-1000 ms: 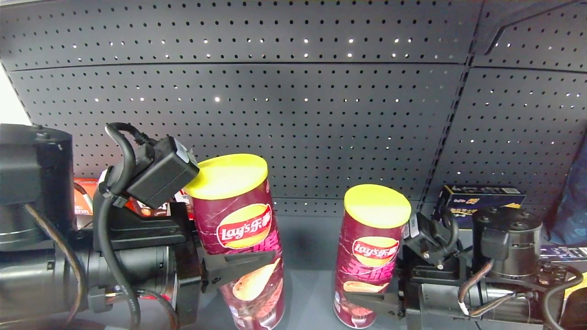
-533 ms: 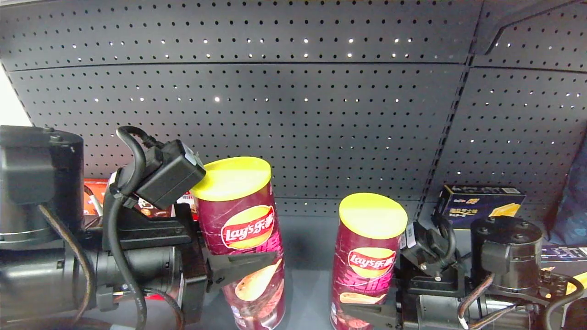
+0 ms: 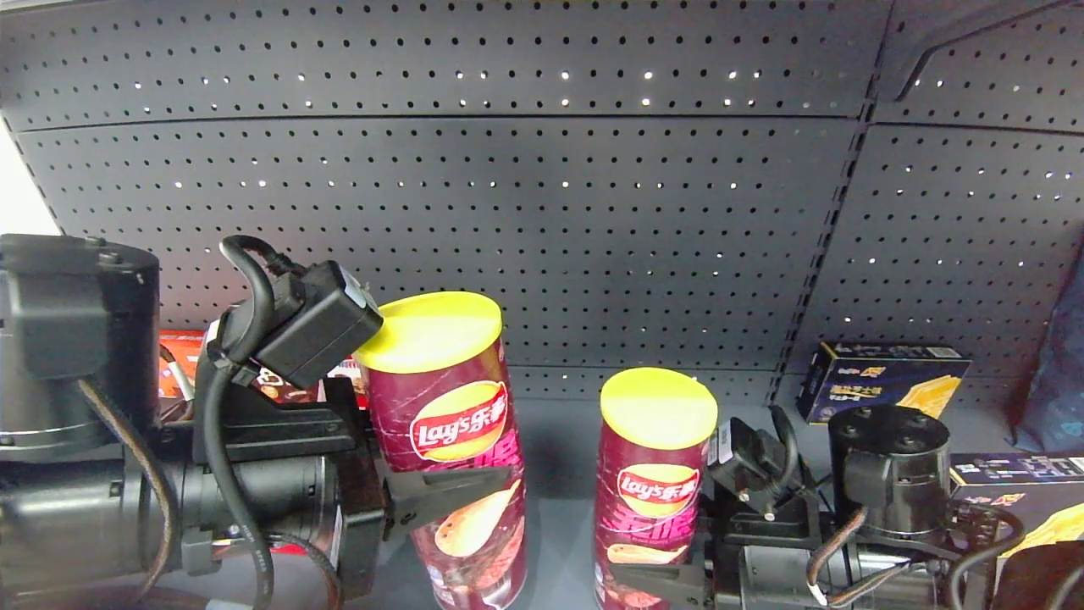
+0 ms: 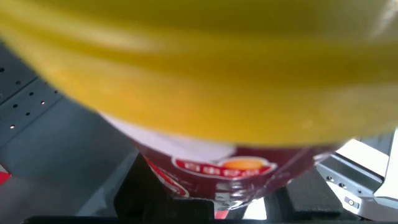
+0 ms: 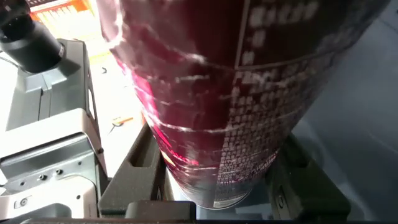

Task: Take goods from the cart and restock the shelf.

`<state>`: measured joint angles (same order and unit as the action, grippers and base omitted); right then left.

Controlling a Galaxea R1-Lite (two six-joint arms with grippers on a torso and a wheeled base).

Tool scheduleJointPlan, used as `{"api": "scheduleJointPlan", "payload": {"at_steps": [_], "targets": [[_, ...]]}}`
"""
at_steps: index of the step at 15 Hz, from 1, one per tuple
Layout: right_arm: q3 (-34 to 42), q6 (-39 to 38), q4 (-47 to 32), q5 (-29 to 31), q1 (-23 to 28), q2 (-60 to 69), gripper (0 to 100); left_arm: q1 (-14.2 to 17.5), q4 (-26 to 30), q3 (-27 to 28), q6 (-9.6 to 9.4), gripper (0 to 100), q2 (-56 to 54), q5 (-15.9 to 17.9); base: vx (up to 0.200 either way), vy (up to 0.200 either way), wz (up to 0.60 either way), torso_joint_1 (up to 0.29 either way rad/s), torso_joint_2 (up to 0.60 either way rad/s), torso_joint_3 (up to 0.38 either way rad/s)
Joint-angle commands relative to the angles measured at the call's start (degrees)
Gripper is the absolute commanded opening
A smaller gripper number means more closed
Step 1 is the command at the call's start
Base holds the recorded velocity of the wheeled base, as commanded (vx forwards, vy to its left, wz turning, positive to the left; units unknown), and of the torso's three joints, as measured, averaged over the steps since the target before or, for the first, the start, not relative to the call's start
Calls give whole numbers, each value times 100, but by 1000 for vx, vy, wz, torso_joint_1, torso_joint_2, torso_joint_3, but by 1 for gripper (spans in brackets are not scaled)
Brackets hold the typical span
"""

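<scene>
Maroon chip can [image 3: 457, 415] [image 3: 650, 483] in each gripper [image 3: 461, 508] [image 3: 645, 580]

Head faces shelf [image 3: 559, 254] — wrist cameras hug cans [image 5: 217, 112]

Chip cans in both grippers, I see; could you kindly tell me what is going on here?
The robot is restocking the shelf. Its left gripper holds the left can upright, fingers clamped on its sides. Its right gripper holds the right can the same way, lower and beside it. Both yellow-lidded cans stand in front of the pegboard back panel. Whether either base touches the shelf board cannot be seen.
</scene>
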<state>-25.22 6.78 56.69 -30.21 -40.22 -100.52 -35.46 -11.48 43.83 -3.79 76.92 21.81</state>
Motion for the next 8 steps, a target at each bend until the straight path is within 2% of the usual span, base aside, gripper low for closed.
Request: {"api": "scheduleJointPlan", "payload": {"at_steps": [1, 2, 3, 8], "targets": [[-106, -1, 62, -3, 14, -248, 0, 4, -3, -14, 1, 0, 7, -1, 0, 0, 0, 0, 0, 0], [-141, -1, 62, -3, 14, -301, 0, 4, -3, -14, 1, 0, 7, -1, 0, 0, 0, 0, 0, 0], [-141, -1, 62, -3, -4, -319, 100, 4, -3, -14, 1, 0, 7, -1, 0, 0, 0, 0, 0, 0], [44, -1, 62, 182, 31, -169, 100, 13, -3, -23, 1, 0, -2, -1, 0, 0, 0, 0, 0, 0]]}}
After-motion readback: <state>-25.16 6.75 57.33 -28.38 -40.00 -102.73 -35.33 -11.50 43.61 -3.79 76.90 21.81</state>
